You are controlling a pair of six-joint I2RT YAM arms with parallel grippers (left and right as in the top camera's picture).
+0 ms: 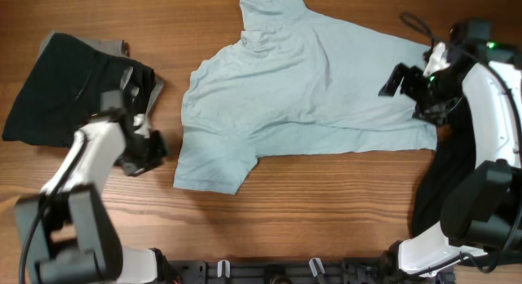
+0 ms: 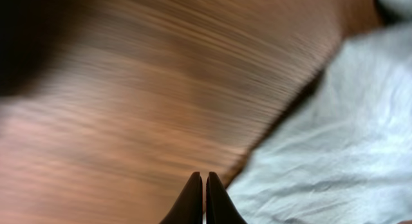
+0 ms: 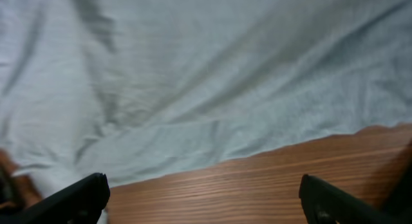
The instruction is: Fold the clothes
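Pale blue T-shirt [image 1: 310, 80] lies spread across the middle of the wooden table [image 1: 326, 210]. Its collar is at the left edge, one sleeve pokes out near-left, and the hem is over on the right, so its long axis runs roughly left to right. No print, tag or writing shows on it anywhere. The right gripper [image 1: 397, 80] hangs right over the hem end with its jaws spread wide. From its wrist view both fingers [image 3: 77, 198] straddle the line where cloth meets wood, with nothing held. The left gripper [image 1: 151, 151] sits over bare wood just left of that near sleeve, with the shirt on its right. Its fingers [image 2: 191, 201] are pinched together and there's nothing between them, though that view is blurred. I'd say the right arm is the better placed: the edge is directly beneath it, while the left would have to open up and reach right. Off to the far left there's a black garment [image 1: 57, 96] with grey lining [image 1: 110, 47] showing. Another black piece [image 1: 444, 178] lies under the right arm.
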